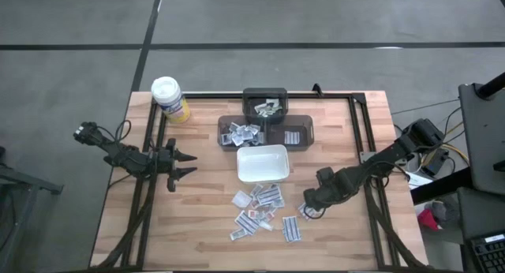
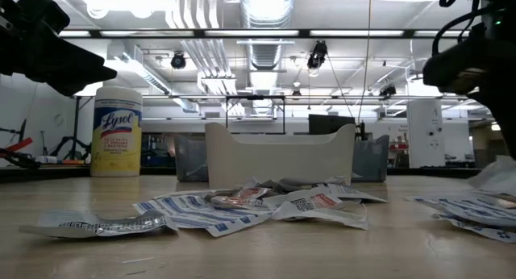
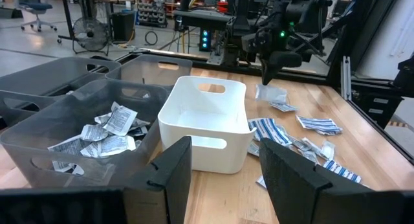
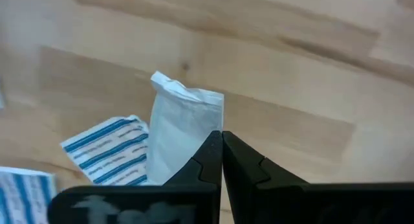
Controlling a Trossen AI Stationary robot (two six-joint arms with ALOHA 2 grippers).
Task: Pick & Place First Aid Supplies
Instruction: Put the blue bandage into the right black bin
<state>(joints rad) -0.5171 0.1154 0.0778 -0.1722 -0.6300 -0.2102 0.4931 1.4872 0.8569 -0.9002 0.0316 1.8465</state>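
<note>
The first aid supplies lie as a loose heap of small flat packets (image 1: 259, 210) on the wooden table, in front of the white dish (image 1: 263, 164). My right gripper (image 1: 310, 210) stands at the heap's right end, pointing down and shut on one white packet (image 4: 181, 120). A blue-striped packet (image 4: 107, 149) lies flat on the wood beside it. My left gripper (image 1: 192, 164) waits open at the table's left side, level, its fingers (image 3: 171, 166) toward the dish and touching nothing. My right gripper pinches the white packet by one edge (image 4: 206, 130) between its two fingertips, coming from above and pointing down. The packet hangs below the fingers (image 3: 270, 94). Whether its lower end is clear of the table I cannot tell.
Three grey bins (image 1: 265, 123) stand behind the dish, all of them holding packets (image 3: 103, 133). A yellow canister with a white lid (image 1: 170, 99) stands at the far left corner. Black frame rails (image 1: 367, 131) run along the table's sides.
</note>
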